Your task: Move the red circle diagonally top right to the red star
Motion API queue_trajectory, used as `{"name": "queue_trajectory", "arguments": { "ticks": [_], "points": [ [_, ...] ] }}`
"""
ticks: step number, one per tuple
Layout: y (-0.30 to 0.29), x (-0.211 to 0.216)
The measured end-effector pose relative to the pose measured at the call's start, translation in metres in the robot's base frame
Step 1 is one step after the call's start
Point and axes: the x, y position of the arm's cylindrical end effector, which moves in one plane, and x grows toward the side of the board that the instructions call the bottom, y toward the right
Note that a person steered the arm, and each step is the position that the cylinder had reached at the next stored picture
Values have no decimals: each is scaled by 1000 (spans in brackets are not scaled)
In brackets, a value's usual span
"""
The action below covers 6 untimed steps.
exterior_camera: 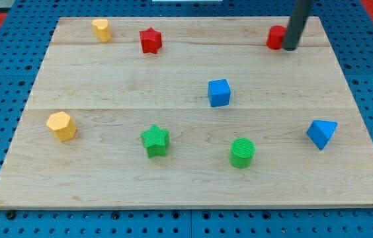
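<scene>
Camera view. The red circle (276, 37) is seen near the table's (186, 188) top right edge, partly hidden by the rod; the tip (290, 47) is set against its right side. No pincer is fitted, so no pincer state is shown. The red star (151, 40) is placed well apart, toward the view's left.

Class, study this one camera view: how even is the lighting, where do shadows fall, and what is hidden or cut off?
Camera view: lighting even and soft, no strong glare on the board; each block, such as the green cylinder, casts only a faint shadow; my tip hides part of the red circle; the rod runs off the view's top.
</scene>
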Motion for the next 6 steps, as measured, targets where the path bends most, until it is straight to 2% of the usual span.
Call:
{"name": "queue_trajectory", "arguments": {
  "ticks": [1, 2, 4, 6],
  "points": [
    [27, 4],
    [57, -12],
    [-62, -33],
    [-99, -38]
  ]
}}
